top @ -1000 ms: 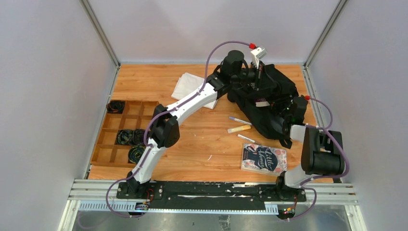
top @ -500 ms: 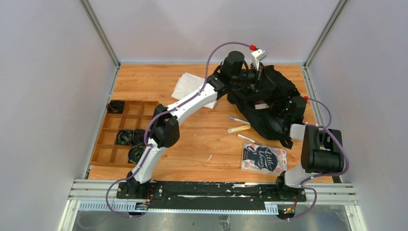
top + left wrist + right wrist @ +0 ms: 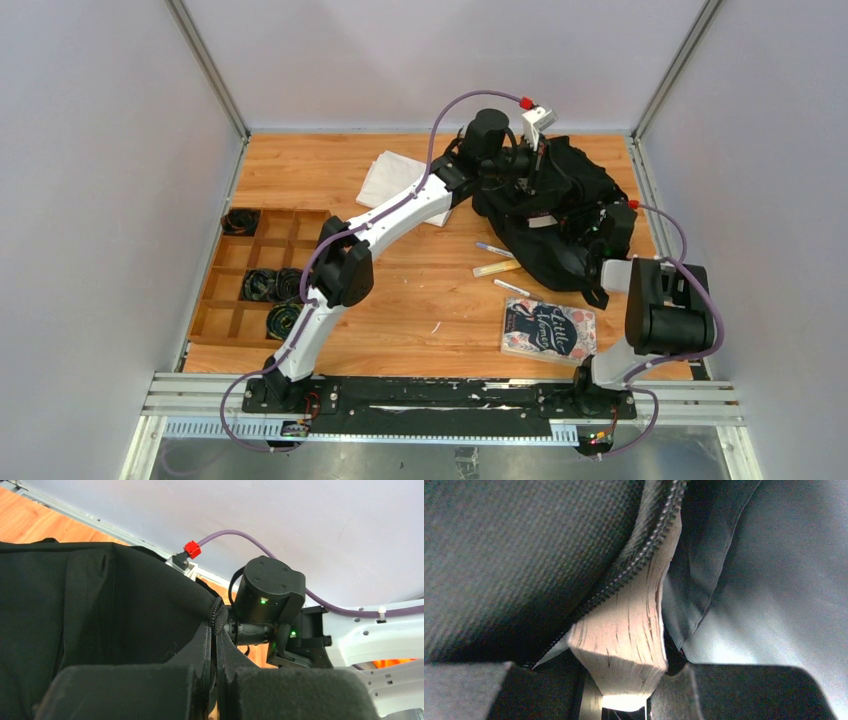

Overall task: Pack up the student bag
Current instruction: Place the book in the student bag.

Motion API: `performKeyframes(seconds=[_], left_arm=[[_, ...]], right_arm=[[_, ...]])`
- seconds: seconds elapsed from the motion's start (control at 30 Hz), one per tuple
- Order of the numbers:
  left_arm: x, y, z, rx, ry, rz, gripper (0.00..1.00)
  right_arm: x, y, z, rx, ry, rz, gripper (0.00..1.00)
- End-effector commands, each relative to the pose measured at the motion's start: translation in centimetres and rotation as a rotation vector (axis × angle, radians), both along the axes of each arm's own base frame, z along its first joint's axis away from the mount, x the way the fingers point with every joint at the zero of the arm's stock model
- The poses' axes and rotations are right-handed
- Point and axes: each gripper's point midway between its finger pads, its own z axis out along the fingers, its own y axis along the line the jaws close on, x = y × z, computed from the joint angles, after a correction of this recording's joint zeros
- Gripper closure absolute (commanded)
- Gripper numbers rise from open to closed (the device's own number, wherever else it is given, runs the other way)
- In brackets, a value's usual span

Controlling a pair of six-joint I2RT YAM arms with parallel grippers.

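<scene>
1. The student bag (image 3: 575, 185) lies slumped at the far right of the tabletop (image 3: 420, 290), well away from the arm bases.
2. The left gripper (image 3: 214, 682) is pressed together on the bag's zipper edge (image 3: 216, 615), pinching the black fabric and holding the mouth up.
3. The right gripper (image 3: 624, 700) pinches a pale book (image 3: 629, 630), whose page edges show just inside the zipper line.
4. The bag looks soft and limp. It will likely sag and fold wherever it is not held, and a loose panel would bunch between the fingers.
5. The stiffer zipper rim or a strap looks like the better hold.
6. A patterned book (image 3: 549, 330) and pens (image 3: 497, 250) lie just beside the bag.
</scene>
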Motion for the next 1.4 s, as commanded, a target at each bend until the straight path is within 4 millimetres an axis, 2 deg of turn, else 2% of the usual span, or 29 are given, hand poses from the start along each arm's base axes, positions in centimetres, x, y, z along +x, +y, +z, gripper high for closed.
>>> performKeyframes(seconds=[0.0,0.13,0.37,0.6,0.73,0.77,0.83,0.87,0.93,0.97,1.0,1.07,1.37], left_arm=[[-0.9,0.4,1.5,-0.018,-0.038,-0.038,1.00],[-1.0,0.5,1.6,-0.014,-0.041,-0.045,1.00],[-1.3,0.7,1.6,-0.005,-0.038,-0.050,1.00],[-1.7,0.3,2.5,-0.034,-0.036,-0.072,1.00],[-1.8,0.0,2.4,-0.034,-0.037,-0.072,1.00],[-1.8,0.0,2.4,-0.033,-0.036,-0.071,1.00],[-1.7,0.0,2.3,-0.031,-0.032,-0.068,1.00],[-1.7,0.0,2.2,-0.028,-0.031,-0.066,1.00],[-1.6,0.1,2.3,-0.030,-0.032,-0.059,1.00],[-1.6,0.0,2.3,-0.032,-0.034,-0.058,1.00],[-1.5,0.0,2.4,-0.033,-0.035,-0.056,1.00],[-1.5,0.0,2.4,-0.033,-0.037,-0.054,1.00],[-1.1,0.3,1.7,-0.005,-0.049,-0.030,1.00]], right_arm=[[2.0,1.1,4.8,0.021,-0.197,0.040,1.00],[2.9,1.5,4.7,0.028,-0.187,0.047,1.00],[3.6,0.9,3.8,0.004,-0.157,0.014,0.99],[4.7,0.5,3.6,0.011,-0.161,-0.010,0.98],[6.0,0.4,2.3,-0.002,-0.109,-0.003,0.96],[6.2,0.5,1.8,-0.002,-0.084,0.007,0.91],[6.2,0.5,0.9,-0.001,-0.050,0.013,0.69],[6.0,0.5,0.6,0.000,-0.040,0.010,0.56],[5.3,0.2,0.1,-0.006,-0.015,0.000,0.22],[5.0,0.0,0.0,-0.013,-0.006,-0.004,0.14],[4.6,-0.1,-0.2,-0.022,0.010,-0.008,0.10],[3.9,-0.5,-0.4,-0.042,0.028,-0.011,0.07],[0.0,-2.3,-0.8,-0.108,0.140,-0.013,0.06]])
